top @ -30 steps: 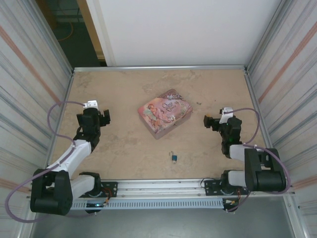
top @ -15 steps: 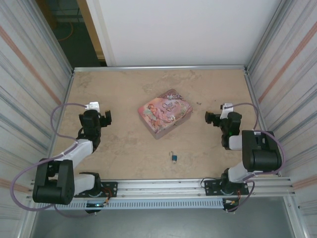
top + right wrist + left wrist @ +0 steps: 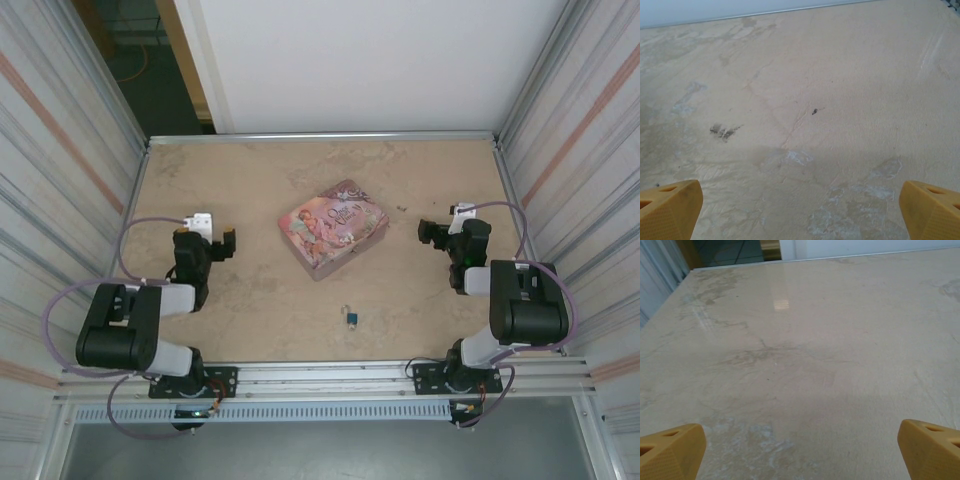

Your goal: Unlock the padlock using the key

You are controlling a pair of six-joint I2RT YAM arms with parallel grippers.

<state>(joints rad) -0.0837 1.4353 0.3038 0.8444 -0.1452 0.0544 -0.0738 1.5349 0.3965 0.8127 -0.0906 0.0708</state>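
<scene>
A beige, marble-patterned tabletop sits boxed in by ribbed metal side walls and a white back panel, with a metal rail along its lower edge.

In the top view, a pink illustrated tin lies tilted near the centre of the frame. Below it and slightly to the right, apart from the tin, the padlock rests on the bare tabletop as a tiny blue body with a pale loop at its upper left. It is too small to tell any finer parts. The left hand is at centre left, pointing toward the white back panel. The right hand is at centre right, pointing the same way. Both are well apart from the padlock.

In the left wrist view, the left hand is spread wide, with a yellow fingertip in each lower corner and bare veined tabletop between them.

In the right wrist view, the right hand is likewise spread wide, its yellow fingertips in the lower corners. A dark smudge lies at centre left and a small dark speck near the middle.
</scene>
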